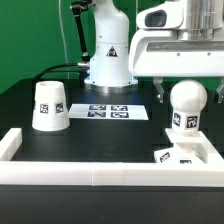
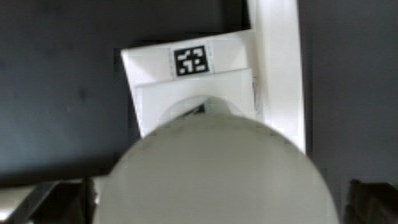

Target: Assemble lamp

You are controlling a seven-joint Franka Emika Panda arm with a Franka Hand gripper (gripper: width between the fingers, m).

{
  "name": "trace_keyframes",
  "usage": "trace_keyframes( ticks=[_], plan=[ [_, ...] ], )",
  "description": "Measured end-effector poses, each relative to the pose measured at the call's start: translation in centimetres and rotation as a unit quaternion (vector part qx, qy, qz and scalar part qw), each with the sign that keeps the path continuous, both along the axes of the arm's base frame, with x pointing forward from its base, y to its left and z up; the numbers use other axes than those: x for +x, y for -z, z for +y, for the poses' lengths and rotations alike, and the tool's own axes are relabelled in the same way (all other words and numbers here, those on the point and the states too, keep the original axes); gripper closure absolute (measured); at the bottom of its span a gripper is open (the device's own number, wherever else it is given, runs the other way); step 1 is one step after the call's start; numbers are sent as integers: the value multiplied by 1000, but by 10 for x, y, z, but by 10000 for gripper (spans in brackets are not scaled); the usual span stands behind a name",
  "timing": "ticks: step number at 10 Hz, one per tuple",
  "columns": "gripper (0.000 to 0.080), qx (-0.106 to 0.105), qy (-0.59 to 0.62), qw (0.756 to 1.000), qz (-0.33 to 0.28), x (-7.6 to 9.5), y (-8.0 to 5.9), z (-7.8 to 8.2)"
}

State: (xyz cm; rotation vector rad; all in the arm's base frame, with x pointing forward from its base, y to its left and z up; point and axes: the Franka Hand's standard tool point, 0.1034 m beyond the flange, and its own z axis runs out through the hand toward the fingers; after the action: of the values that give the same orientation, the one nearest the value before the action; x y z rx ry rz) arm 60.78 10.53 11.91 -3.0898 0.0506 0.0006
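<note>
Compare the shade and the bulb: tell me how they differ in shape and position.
The shade is a cone with its top cut flat; the bulb is a ball on a short stem. The shade stands on the table at the exterior view's left; the bulb is upright over the base at the exterior view's right. Both are white, upright, and carry a black-and-white tag.

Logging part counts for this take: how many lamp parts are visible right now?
3. The shade stands at the exterior view's left; the bulb is upright over the base at the exterior view's right. None appears hidden.
</note>
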Motion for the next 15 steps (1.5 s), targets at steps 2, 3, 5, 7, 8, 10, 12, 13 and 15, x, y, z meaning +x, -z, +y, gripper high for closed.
trace_keyframes(
  ticks=[2, 3, 5, 7, 8, 10, 12, 13, 15],
  plan=[
    [101, -1, -120, 993, -11, 1, 2, -2],
    [101, -2, -177, 984, -13, 2, 3, -4],
    [101, -2, -232, 973, -15, 2, 4, -6],
    [101, -3, -280, 960, -17, 2, 4, -7],
    [101, -4, -324, 946, -19, 2, 4, -8],
    [101, -9, -451, 892, -23, 4, 2, -10],
    [101, -15, -528, 849, -14, 2, 1, -8],
    [101, -17, -547, 837, -13, 2, 0, -4],
    [101, -25, -617, 787, -9, 1, 0, -1]
  ],
)
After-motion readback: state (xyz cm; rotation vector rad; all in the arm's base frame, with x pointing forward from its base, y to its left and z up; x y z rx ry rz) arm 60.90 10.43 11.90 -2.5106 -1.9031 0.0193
